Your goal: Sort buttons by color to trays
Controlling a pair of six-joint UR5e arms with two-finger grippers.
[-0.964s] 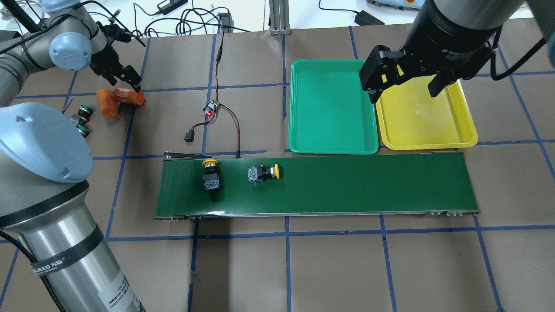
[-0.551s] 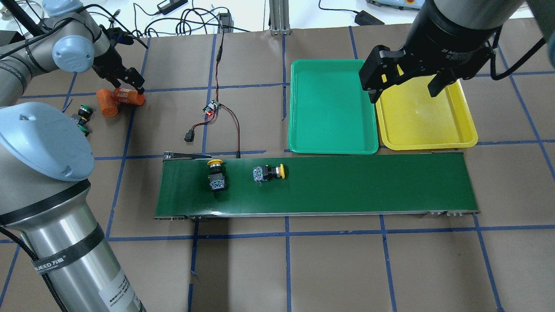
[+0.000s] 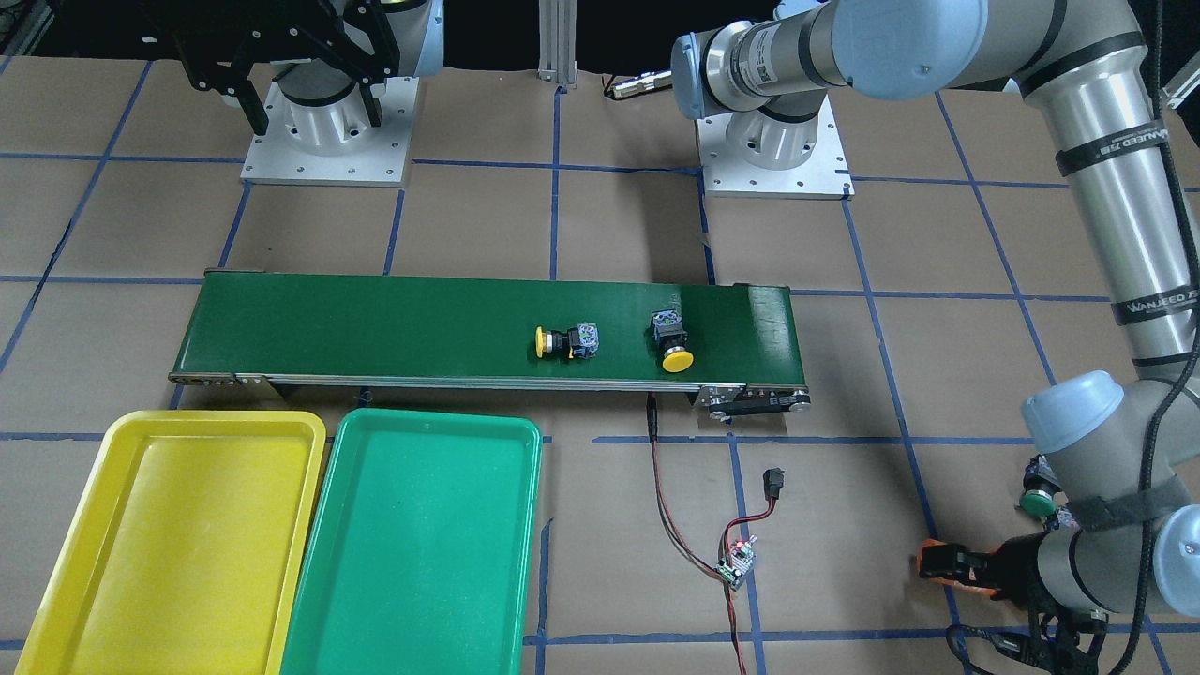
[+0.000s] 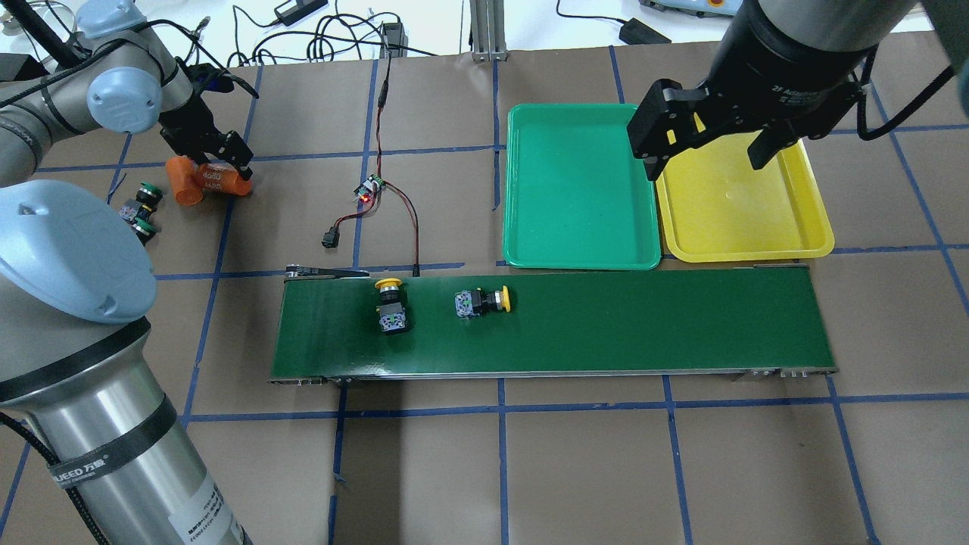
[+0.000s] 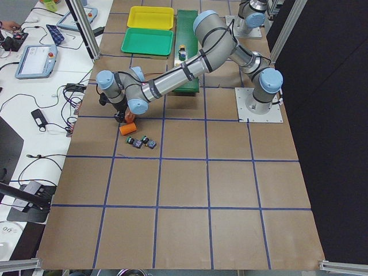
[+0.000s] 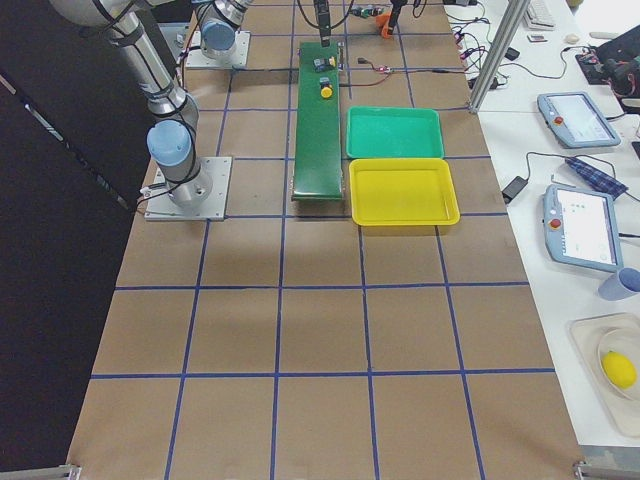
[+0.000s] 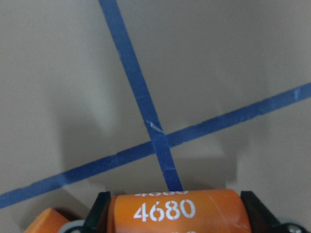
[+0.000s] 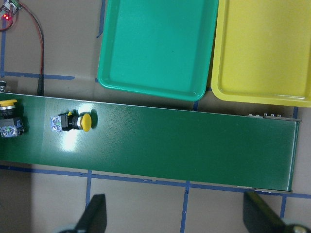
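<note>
**Stock of the sorting job, this moment**

1. Yellow tray (image 4: 746, 212): on the desk (image 4: 530, 469), alongside the belt's right end. Holds nothing.
2. Green tray (image 4: 579, 197): touching the yellow one's left side. Holds nothing.
3. First yellow button (image 4: 391, 306): lying on the conveyor belt (image 4: 643, 325), near its left end, cap toward the far edge.
4. Second yellow button (image 4: 482, 303): on the belt just right of the first, cap pointing toward the trays' end.
5. First green button (image 4: 145, 197) and second green button (image 4: 144, 228): side by side on the bare desk at far left, well apart from belt and trays.
6. My left claw (image 4: 225, 163): down at the desk. Its fingers (image 7: 99, 216) press either end of an orange cylinder (image 7: 177, 211) marked 4680, so it grips that and no button. A second orange cylinder (image 4: 184, 184) lies touching it.
7. My right claw (image 4: 705, 163): spread wide and holding nothing, hanging high over the seam between the trays.

**Tally:** none of the four buttons is sorted. I judge the job barely begun. The yellow pair need lifting from the belt into the yellow tray. The green pair need carrying across to the green one.
</note>
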